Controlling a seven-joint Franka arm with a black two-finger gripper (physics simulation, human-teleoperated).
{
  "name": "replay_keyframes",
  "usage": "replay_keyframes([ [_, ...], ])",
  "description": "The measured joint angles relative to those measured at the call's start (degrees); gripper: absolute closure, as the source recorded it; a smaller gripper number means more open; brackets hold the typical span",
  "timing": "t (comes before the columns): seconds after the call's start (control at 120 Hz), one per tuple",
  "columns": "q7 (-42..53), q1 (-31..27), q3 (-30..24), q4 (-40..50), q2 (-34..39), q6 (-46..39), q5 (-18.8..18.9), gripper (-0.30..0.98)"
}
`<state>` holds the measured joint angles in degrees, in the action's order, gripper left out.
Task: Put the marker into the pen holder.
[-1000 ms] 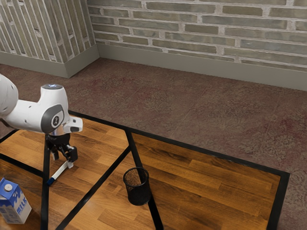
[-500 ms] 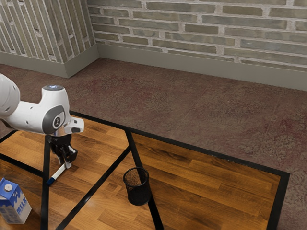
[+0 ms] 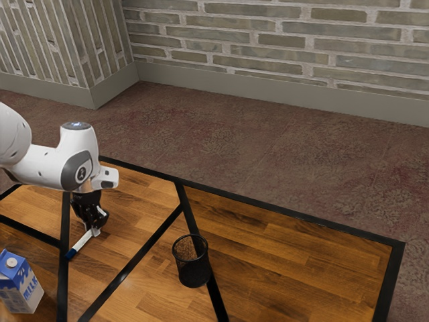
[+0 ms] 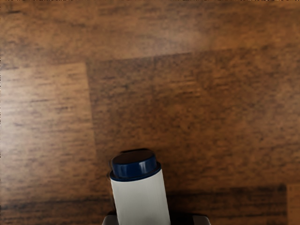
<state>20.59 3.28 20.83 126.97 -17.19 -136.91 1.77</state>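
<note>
In the exterior view my gripper (image 3: 94, 231) is low over the table at the upper end of the marker (image 3: 82, 243), whose white barrel lies slanting across the wood with its dark blue end away from the hand. The wrist view has the marker's white barrel and blue end (image 4: 136, 165) close under the hand, with part of my gripper (image 4: 157, 220) at the lower edge. Whether the marker is gripped cannot be made out. The pen holder (image 3: 192, 261), a black mesh cup, stands upright, apart from the marker, toward the exterior view's right.
A blue and white milk carton (image 3: 20, 283) stands at the exterior view's lower left, near the marker's blue end. The wooden table (image 3: 288, 261) has black strips across it and a black border along its edges.
My hand has shifted slightly toward the exterior view's right and lower, and its gripping end looks narrower than one second ago. The marker, pen holder and carton show no clear move.
</note>
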Motion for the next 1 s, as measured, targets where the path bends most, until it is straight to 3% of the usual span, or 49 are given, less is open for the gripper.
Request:
replay_keyframes([
  [0.433, -1.3, 0.2, -0.8, 0.1, 2.8, -0.5, -0.1, 0.71],
  [0.792, -2.0, 0.6, -18.6, 3.7, 22.0, -12.2, -3.9, 0.73],
  [1.0, -2.1, 0.4, -24.5, 6.6, 25.5, -16.9, -5.1, 0.72],
])
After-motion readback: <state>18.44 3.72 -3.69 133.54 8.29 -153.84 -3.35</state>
